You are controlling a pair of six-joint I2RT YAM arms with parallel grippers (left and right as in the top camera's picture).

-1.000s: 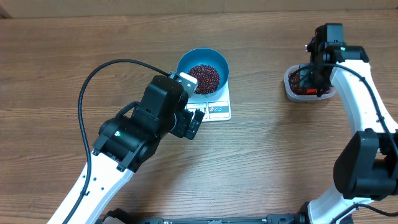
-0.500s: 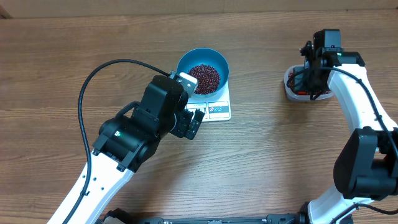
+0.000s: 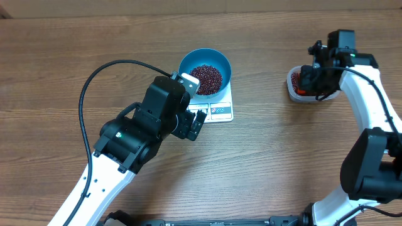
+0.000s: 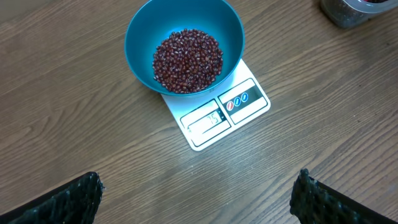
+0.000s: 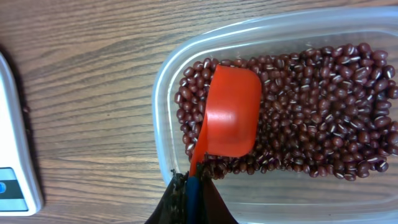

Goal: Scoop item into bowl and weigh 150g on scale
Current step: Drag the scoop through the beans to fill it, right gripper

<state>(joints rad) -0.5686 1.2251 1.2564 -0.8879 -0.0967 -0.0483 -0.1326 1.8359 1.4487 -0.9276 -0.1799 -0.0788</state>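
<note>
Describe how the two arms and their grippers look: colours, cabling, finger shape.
Both arms have white links with black joint housings: left arm, right arm. A thick black cable loops off the left arm, and a thinner black one runs along the right. The left gripper has black, rough-textured fingers. The right gripper has dark, narrow, tapering fingers.

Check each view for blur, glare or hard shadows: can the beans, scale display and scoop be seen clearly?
Overhead: even light, soft shadows, no glare; light-blue bowl and scale crisp. Left wrist: beans sharp, display digits faint; left gripper's fingers dark, soft-edged. Right wrist: red scoop sharp, slight sheen on clear tub's rim; right gripper's fingers dark, blurred.
</note>
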